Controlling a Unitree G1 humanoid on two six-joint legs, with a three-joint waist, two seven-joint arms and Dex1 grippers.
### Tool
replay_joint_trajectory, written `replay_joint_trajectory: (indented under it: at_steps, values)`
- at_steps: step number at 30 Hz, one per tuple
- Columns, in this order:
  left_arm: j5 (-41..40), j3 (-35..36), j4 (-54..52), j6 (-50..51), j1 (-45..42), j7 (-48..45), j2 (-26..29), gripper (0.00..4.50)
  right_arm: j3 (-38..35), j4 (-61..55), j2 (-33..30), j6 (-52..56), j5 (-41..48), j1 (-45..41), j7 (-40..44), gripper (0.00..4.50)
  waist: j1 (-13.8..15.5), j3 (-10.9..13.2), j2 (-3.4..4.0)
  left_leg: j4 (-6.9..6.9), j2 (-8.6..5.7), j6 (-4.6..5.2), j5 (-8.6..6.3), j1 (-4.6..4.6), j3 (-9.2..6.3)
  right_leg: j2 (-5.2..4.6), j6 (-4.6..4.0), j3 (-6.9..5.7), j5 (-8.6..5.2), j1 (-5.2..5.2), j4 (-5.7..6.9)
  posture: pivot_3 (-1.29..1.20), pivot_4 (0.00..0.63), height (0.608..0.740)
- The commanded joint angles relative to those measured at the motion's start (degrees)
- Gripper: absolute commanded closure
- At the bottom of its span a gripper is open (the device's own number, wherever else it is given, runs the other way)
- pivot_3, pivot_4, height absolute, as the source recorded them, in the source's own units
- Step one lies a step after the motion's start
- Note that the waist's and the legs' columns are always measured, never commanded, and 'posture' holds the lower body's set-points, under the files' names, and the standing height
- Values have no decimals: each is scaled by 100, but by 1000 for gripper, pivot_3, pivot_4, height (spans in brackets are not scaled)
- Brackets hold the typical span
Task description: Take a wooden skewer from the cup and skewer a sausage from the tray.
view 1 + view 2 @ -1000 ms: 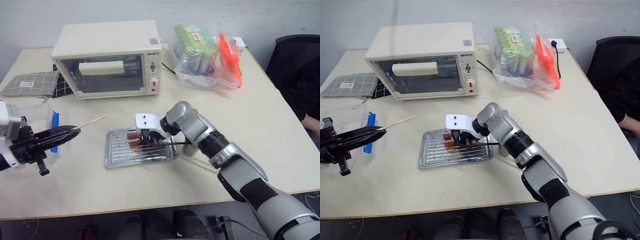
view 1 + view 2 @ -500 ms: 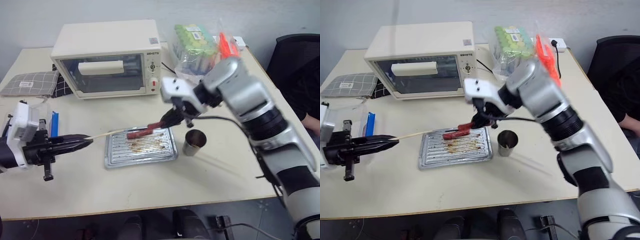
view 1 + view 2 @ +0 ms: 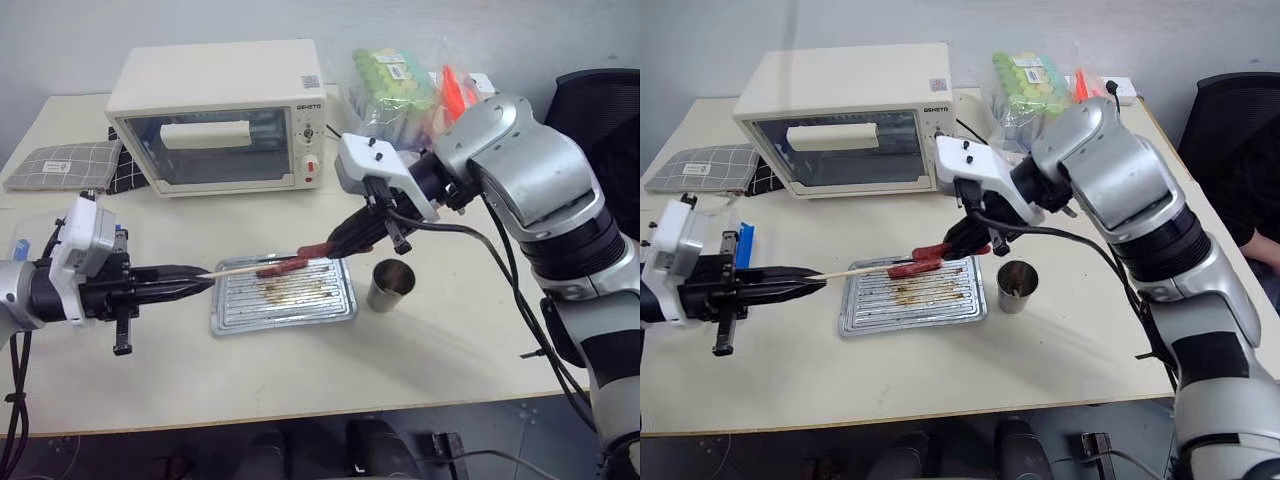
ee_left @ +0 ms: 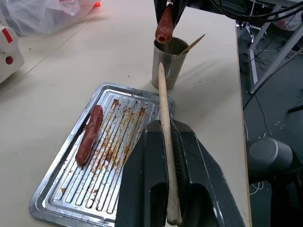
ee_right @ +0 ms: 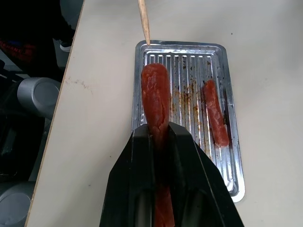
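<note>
My left gripper (image 3: 205, 281) is shut on the wooden skewer (image 3: 250, 266), which points level to the right, its tip over the tray (image 3: 300, 296). Above the tray's far right corner my right gripper (image 3: 345, 238) is shut on a sausage (image 5: 156, 101), whose free end faces the skewer tip (image 5: 143, 21) across a short gap. A second sausage (image 4: 90, 134) lies in the greasy tray. The silver cup (image 3: 388, 285) stands just right of the tray, with another stick (image 4: 191, 45) in it.
A cream toaster oven (image 3: 215, 115) stands behind the tray, a plastic bag (image 3: 410, 85) of packets to its right. A grey checked cloth (image 3: 55, 165) and a clear box with a blue clip (image 3: 745, 245) sit at the left. A dark chair (image 3: 600, 120) is beyond the table's right edge.
My right gripper has lifted a sausage out of the tray, up and to the right. My left gripper has carried the skewer rightward until its tip is over the tray.
</note>
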Motion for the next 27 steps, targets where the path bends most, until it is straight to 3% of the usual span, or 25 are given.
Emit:
replay_joint_trajectory:
  at_steps: [1,12,27]
  values:
    - [54,-35,14,-108,-153,-82,94,4500,-204,-251,-117,75,188,-63,-58,4163,15,0,0,1,0,0,0,0,0,0,0,0,0,0,0,0,150,740]
    - [83,-665,-28,-160,-753,54,-136,4500,-190,-376,-116,183,448,-89,-276,4163,85,0,0,6,-1,0,0,-2,0,0,0,0,0,1,1,0,150,740]
    - [115,-579,194,-140,-946,-115,11,4500,-150,-407,-317,126,480,112,-362,4163,85,0,0,6,0,0,0,-2,0,1,0,-1,0,0,1,0,150,740]
